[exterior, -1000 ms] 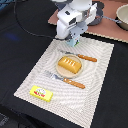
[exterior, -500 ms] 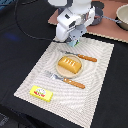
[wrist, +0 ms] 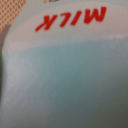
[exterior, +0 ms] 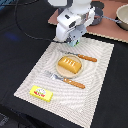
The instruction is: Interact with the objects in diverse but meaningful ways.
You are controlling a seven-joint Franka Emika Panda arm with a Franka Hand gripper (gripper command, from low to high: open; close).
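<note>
The carton (wrist: 65, 75) fills the wrist view: a light-blue face under a white top band with "MILK" in red letters, all blurred by closeness. In the exterior view the carton is partly visible just below the gripper (exterior: 74, 46), which hangs over the far edge of the mat (exterior: 100, 75), just beyond the plate (exterior: 57, 72). Whether the carton rests on the mat or is lifted cannot be told.

Against the picture of half a second ago, the arm (exterior: 75, 17) has shifted little; the white wrist sits at much the same place above the mat's far edge, and the loaf, cutlery and packet lie as before.

The fingers are not visible in either view, so how far the pincer is open, and whether it grips the carton, cannot be told; the carton is very near the wrist camera.

The arm comes in from the far side, its wrist pointing down at the mat.

The loaf (exterior: 69, 64) lies on the plate in the mat's middle. A knife (exterior: 82, 57) lies just beyond the plate and a fork (exterior: 67, 80) on its near side. The packet (exterior: 41, 93) lies near the mat's near corner, well apart from the plate. A pot (exterior: 122, 16) stands on the brown board at the exterior view's right.
</note>
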